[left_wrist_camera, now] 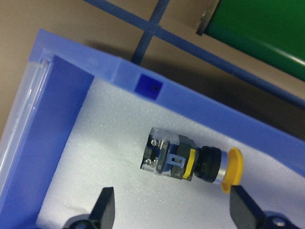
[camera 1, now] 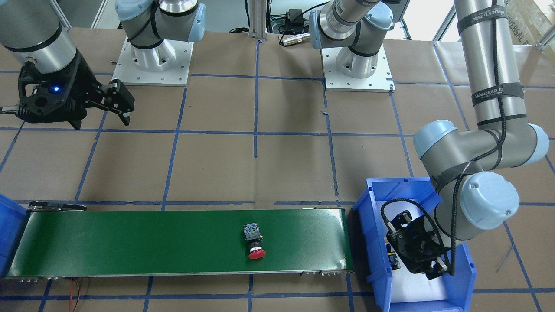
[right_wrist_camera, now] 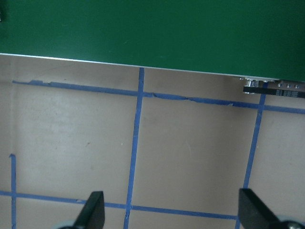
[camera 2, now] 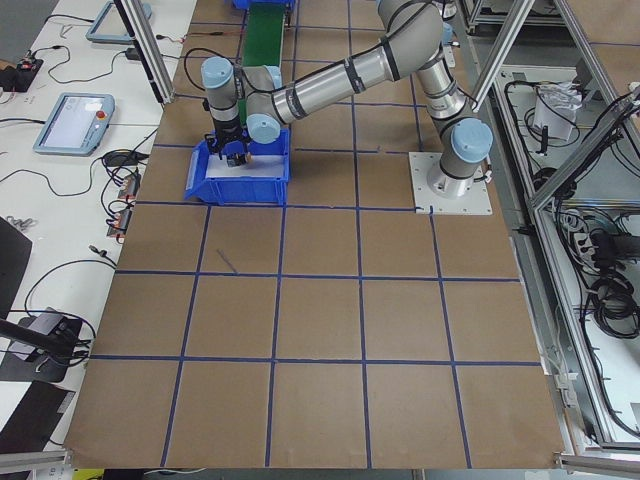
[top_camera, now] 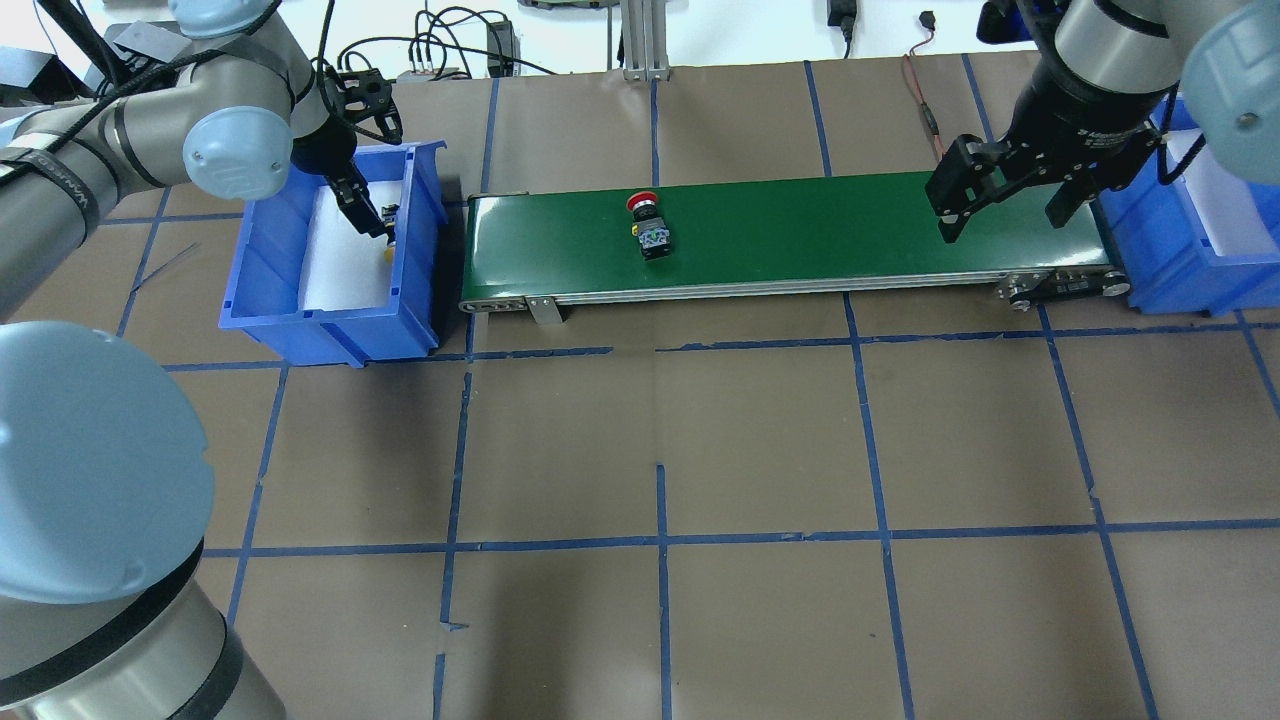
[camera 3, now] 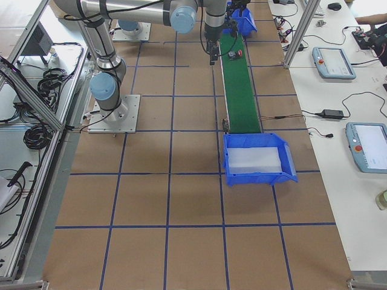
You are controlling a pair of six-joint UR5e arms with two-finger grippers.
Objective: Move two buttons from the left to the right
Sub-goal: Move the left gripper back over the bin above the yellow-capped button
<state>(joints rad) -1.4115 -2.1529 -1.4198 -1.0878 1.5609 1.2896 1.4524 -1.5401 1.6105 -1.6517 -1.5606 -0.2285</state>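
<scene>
The red-capped button (top_camera: 648,225) lies on its side on the green conveyor belt (top_camera: 800,230), left of its middle; it also shows in the front view (camera 1: 256,243). The yellow-capped button (left_wrist_camera: 190,160) lies on white foam in the left blue bin (top_camera: 330,330), close to the wall on the belt side. My left gripper (left_wrist_camera: 174,210) is open and empty inside that bin, just above the yellow button. My right gripper (top_camera: 1000,208) is open and empty, raised near the belt's right end; its wrist view (right_wrist_camera: 172,212) looks down on bare table beside the belt.
The right blue bin (top_camera: 1170,280) stands at the belt's right end, lined with white foam. The brown table carries a blue tape grid. Both arm bases (camera 1: 151,65) sit on white plates on the robot's side of the belt.
</scene>
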